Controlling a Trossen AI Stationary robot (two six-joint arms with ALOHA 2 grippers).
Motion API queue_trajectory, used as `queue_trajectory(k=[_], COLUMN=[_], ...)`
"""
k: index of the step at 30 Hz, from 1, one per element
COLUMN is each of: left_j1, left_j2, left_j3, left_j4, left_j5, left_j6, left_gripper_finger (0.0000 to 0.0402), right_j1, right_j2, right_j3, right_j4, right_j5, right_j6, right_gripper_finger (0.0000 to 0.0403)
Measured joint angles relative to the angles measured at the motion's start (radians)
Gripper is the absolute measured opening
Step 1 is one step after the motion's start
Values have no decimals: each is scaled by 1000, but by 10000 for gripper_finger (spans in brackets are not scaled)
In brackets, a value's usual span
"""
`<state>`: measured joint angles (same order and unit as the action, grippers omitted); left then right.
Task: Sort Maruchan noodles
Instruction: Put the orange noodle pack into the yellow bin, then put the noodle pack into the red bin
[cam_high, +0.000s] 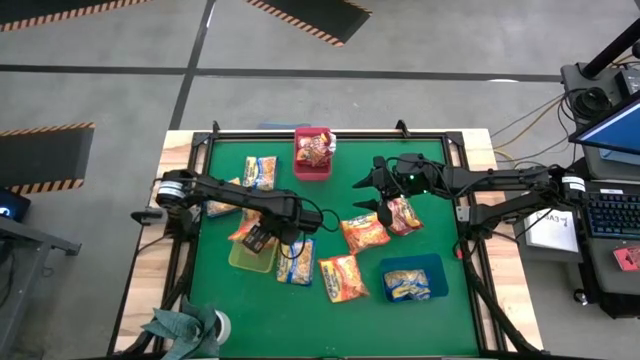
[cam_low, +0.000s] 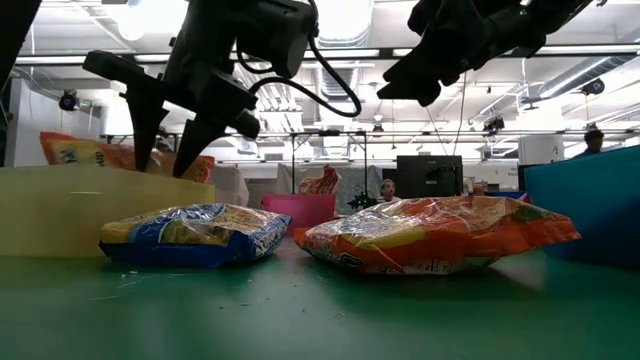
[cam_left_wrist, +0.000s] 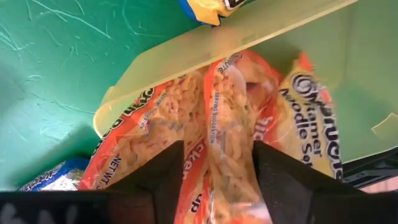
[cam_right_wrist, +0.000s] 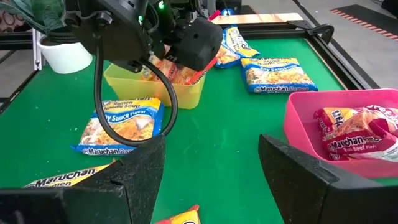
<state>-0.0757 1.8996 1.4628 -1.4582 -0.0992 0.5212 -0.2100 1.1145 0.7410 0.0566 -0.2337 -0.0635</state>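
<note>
High view: the left claw (cam_high: 262, 236) hangs over the yellow tray (cam_high: 250, 256) at lower left, fingers apart around an orange packet (cam_left_wrist: 233, 118), probably to drop it with its own colour. The right claw (cam_high: 372, 192) waits open at center, holding nothing, above the green desk (cam_high: 440, 225). There are three trays: yellow, pink (cam_high: 311, 166), blue (cam_high: 432, 266). About three blue-and-yellow packets (cam_high: 296, 262) and three or four orange ones lie loose; the pink tray holds two red packets (cam_right_wrist: 360, 138).
</note>
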Motion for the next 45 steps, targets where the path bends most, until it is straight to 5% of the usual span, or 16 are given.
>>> queue_trajectory(k=[6, 14, 22, 35, 45], left_j1=[0, 2, 24, 38, 38], left_j2=[-7, -62, -278, -672, -790], left_j3=[17, 102, 72, -283, -511], left_j4=[-52, -57, 210, 784, 1072], left_j5=[-50, -52, -52, -52, -82], left_j6=[-24, -108, -141, -138, -106], left_gripper_finger=[218, 224, 192, 147, 146], right_j1=[0, 0, 1, 88, 118], right_j2=[0, 0, 0, 153, 163], right_j3=[0, 0, -5, -28, 98], right_j4=[0, 0, 6, -22, -565], right_j5=[0, 0, 0, -5, -51], right_j6=[1, 27, 196, 683, 917], right_gripper_finger=[247, 247, 246, 215, 175])
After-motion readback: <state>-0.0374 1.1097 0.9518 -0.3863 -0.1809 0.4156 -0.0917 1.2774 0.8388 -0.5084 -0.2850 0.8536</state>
